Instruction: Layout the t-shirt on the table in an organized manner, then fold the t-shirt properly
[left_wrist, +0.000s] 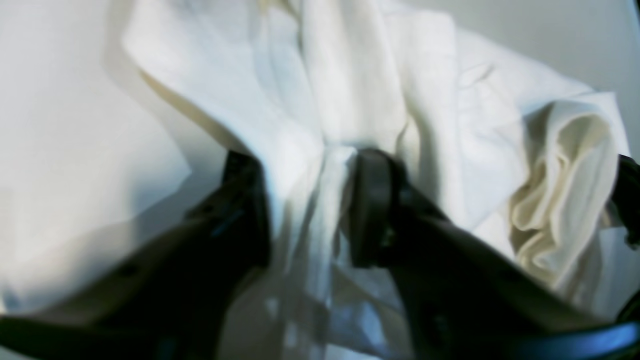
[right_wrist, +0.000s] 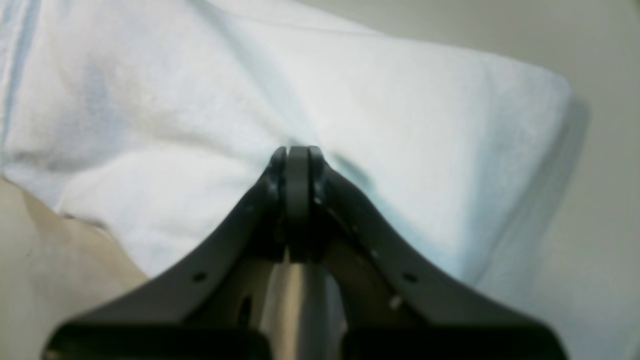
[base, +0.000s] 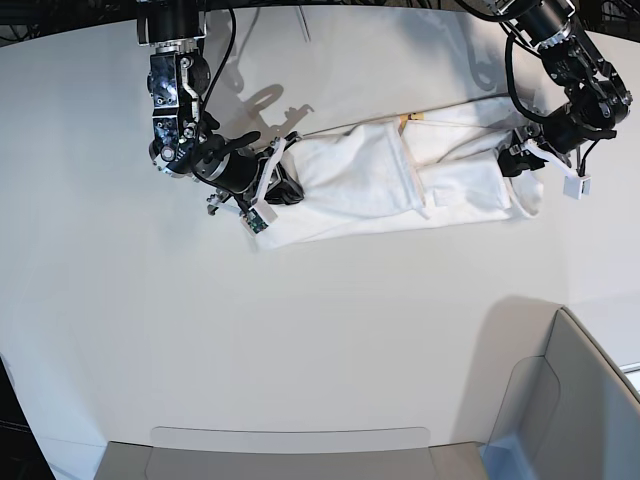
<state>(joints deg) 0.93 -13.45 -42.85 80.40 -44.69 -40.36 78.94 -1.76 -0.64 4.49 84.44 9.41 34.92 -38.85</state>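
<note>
- The t-shirt (base: 400, 180) lies as a long folded band on the table (base: 300, 330), toward twelve o'clock in the base view.
- The left end effector (left_wrist: 307, 200), at the band's three o'clock end, has its jaws part open around a bunched fold of cloth.
- The right end effector (right_wrist: 297, 160), at its nine o'clock end, has its jaws pressed together, tips on the fabric.

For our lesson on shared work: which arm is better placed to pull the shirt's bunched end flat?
The left: its gripper straddles the t-shirt's bunched end, while the right gripper sits shut at the other end.
</note>
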